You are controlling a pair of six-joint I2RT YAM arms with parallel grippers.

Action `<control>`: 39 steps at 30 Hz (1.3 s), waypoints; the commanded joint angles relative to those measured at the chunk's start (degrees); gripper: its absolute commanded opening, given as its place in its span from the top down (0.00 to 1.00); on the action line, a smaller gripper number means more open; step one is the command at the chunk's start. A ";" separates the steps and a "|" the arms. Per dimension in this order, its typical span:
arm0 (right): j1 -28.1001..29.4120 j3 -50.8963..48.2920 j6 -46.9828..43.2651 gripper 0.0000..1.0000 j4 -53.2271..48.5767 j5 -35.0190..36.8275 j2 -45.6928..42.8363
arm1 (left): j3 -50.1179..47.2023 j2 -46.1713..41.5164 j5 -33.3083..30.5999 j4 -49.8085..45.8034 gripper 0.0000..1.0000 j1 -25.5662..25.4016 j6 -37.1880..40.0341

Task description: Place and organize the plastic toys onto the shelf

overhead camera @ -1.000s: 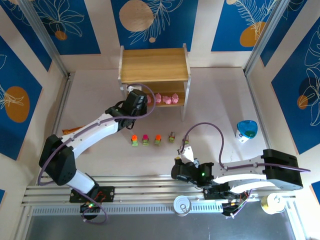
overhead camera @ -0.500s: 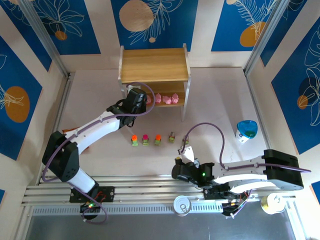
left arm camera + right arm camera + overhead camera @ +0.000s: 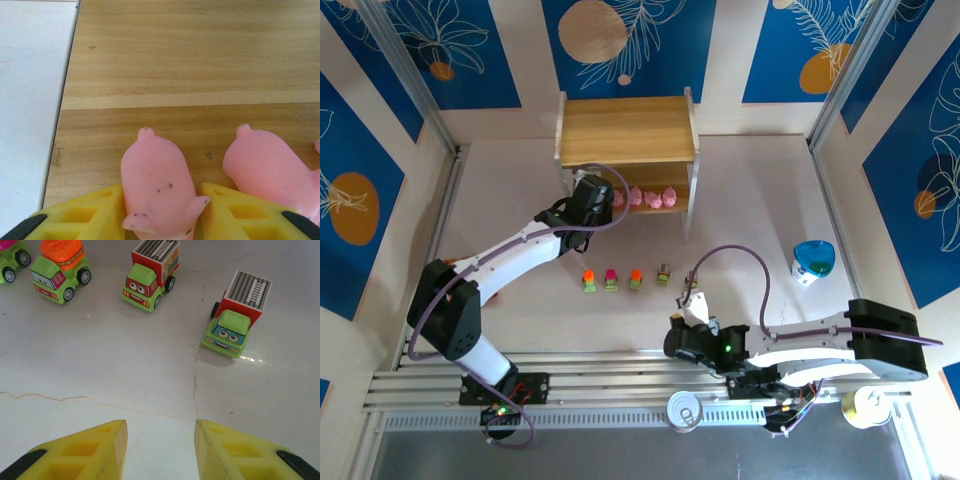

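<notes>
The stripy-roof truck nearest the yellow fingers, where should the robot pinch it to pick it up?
Pinch the stripy-roof truck across its red box, one finger on each flat side, coming down from above. It sits slanted to the open right gripper, so the wrist should probably turn a little first.

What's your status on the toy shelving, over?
Left gripper straddles pink figure on shelf, lower board, grip unclear. Right gripper open, empty, above table. Toy cars unshelved. Nothing blocking.
</notes>
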 commanded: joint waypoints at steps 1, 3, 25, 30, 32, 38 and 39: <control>-0.34 -0.77 -0.27 0.60 1.39 0.03 -0.85 | 0.89 -1.02 0.18 0.68 0.57 0.56 0.44; -0.45 -0.90 -0.62 0.60 1.82 -0.28 -0.84 | 0.49 -1.84 0.21 0.63 0.57 0.43 0.29; -1.32 -1.71 -1.66 0.59 3.37 -1.81 -1.51 | -1.61 -8.78 -6.22 0.26 0.44 -3.77 0.73; -1.33 -1.74 -1.52 0.59 3.11 -1.37 -1.98 | -2.99 -10.82 -6.02 -0.10 0.44 -4.70 0.37; -1.29 -1.60 -1.41 0.59 2.92 -1.30 -1.89 | -3.42 -11.18 -5.48 -0.44 0.44 -5.20 0.53; -1.09 -0.95 0.19 0.59 0.43 -0.11 -2.17 | -5.27 -12.76 -3.53 -1.24 0.45 -5.97 0.33; -0.85 -0.73 0.62 0.59 -0.37 0.28 -2.37 | -5.72 -13.04 -3.29 -1.25 0.45 -6.32 0.32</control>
